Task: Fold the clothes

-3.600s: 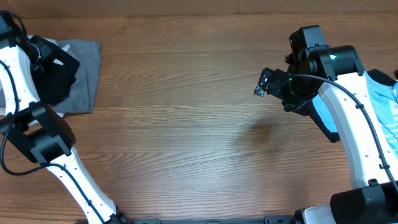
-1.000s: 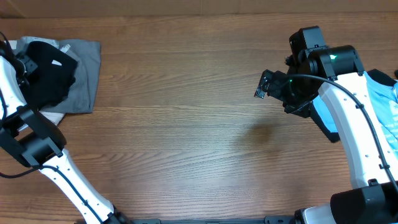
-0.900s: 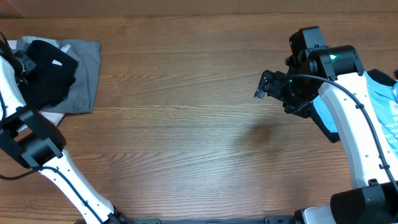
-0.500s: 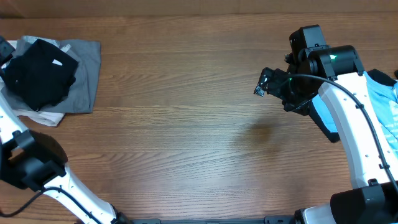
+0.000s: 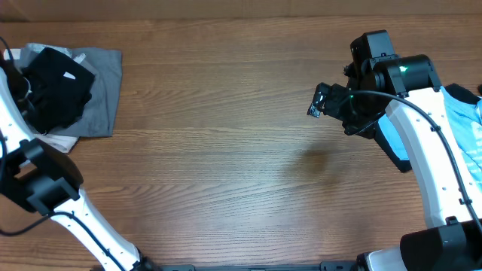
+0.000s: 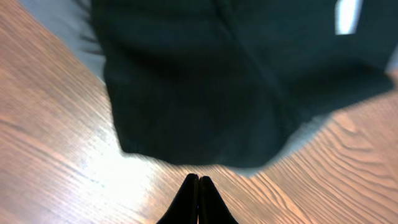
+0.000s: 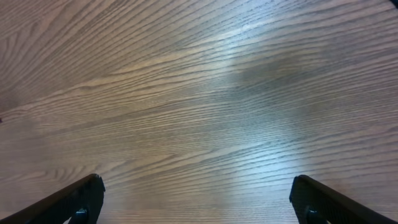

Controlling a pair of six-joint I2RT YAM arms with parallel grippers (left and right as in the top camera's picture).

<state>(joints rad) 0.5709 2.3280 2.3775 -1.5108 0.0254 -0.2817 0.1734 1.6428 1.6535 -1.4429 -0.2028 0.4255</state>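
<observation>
Wood-grain bench (image 5: 226, 150) carries your work: the folded plain black fabric shirt (image 5: 53, 86) lies on a grey cloth (image 5: 105, 90). Your left end effector (image 6: 198, 186) is clenched on nothing, just beside that shirt's hem. Your right end effector (image 7: 196, 186) gapes empty, well apart from it, and the light blue shirt (image 5: 463, 113) lies farther off. Lift the left clear without snagging the hem.

Black shirt (image 5: 53, 98) lies heaped on a grey garment (image 5: 107, 83) at the wooden table's (image 5: 226, 173) left edge, left arm (image 5: 41, 184) right beside it, while the right arm (image 5: 422, 150) hangs over bare wood by the light blue shirt (image 5: 465, 117).
</observation>
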